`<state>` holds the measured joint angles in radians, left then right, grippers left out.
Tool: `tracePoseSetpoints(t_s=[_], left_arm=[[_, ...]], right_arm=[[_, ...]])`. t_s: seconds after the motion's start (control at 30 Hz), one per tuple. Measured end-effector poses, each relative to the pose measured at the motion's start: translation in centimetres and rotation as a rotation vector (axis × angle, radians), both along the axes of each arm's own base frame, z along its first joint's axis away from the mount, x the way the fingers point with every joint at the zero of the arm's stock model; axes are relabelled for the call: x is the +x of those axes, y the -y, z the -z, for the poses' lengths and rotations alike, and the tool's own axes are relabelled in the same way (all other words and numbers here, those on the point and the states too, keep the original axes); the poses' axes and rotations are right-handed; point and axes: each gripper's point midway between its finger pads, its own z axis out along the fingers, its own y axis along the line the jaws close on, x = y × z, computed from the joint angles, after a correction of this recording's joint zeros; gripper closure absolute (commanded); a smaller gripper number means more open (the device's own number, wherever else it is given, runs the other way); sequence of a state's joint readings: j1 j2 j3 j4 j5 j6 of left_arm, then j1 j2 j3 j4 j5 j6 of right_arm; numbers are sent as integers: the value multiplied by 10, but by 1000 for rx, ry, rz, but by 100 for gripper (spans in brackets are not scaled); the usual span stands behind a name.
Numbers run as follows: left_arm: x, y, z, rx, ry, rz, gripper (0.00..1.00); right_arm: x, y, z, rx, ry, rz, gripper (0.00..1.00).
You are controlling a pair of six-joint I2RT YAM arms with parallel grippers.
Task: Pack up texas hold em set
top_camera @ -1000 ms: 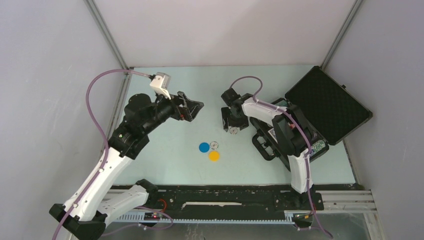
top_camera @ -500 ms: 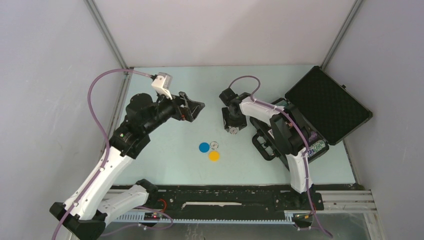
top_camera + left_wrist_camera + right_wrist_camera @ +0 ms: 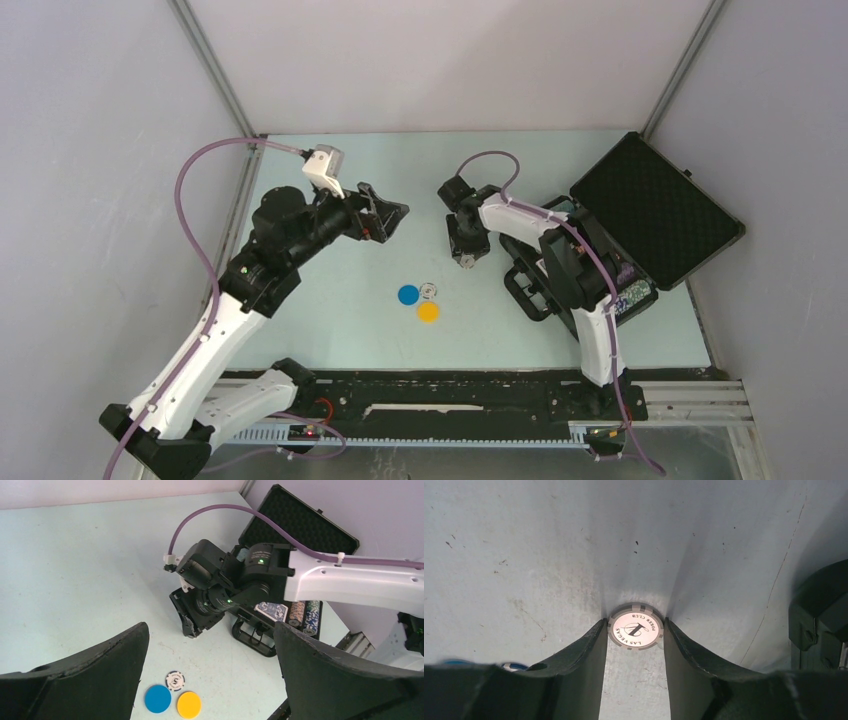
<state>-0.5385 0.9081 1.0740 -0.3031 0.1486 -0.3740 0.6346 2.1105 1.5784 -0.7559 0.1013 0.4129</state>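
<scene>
My right gripper (image 3: 466,248) points down at the table, its fingertips closed on either side of a grey-and-white poker chip (image 3: 635,628) marked "Las Vegas Poker Club"; the gripper (image 3: 635,624) grips the chip's edges. A blue disc (image 3: 408,294), a yellow disc (image 3: 428,311) and a white-faced chip (image 3: 428,291) lie together mid-table; they also show in the left wrist view: the blue disc (image 3: 158,699), the yellow disc (image 3: 189,704) and the chip (image 3: 175,680). My left gripper (image 3: 388,214) is open and empty, hovering left of them. The black case (image 3: 655,205) stands open at the right. No red marker is in view.
The case base under my right arm holds a blue-backed card deck (image 3: 271,611) and rows of chips (image 3: 306,616). Its handle (image 3: 527,295) juts toward the discs. Grey walls close in the table on the left, right and far sides.
My right gripper has closed with the chip between its fingers. The left arm and the three discs have hardly moved.
</scene>
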Motion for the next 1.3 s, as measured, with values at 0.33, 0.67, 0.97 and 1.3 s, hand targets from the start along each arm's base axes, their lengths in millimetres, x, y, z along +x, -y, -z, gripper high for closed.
tracePoseSetpoints(t_s=[0.33,0.67,0.97,1.3], left_arm=[[17,-27,12,36,-33,-166,0],[50,-62,23,-35,-108,-314,0],[87,-9,110,-221,-484,-62,7],[56,66,151,-370,-772,243,25]], right_arm=[[-13,3,-12,27,57,-48,50],[-25,4,-54,122,207,-118,49],[-46,6,-94,221,333,-190,48],[-61,-13,-124,383,418,-300,48]])
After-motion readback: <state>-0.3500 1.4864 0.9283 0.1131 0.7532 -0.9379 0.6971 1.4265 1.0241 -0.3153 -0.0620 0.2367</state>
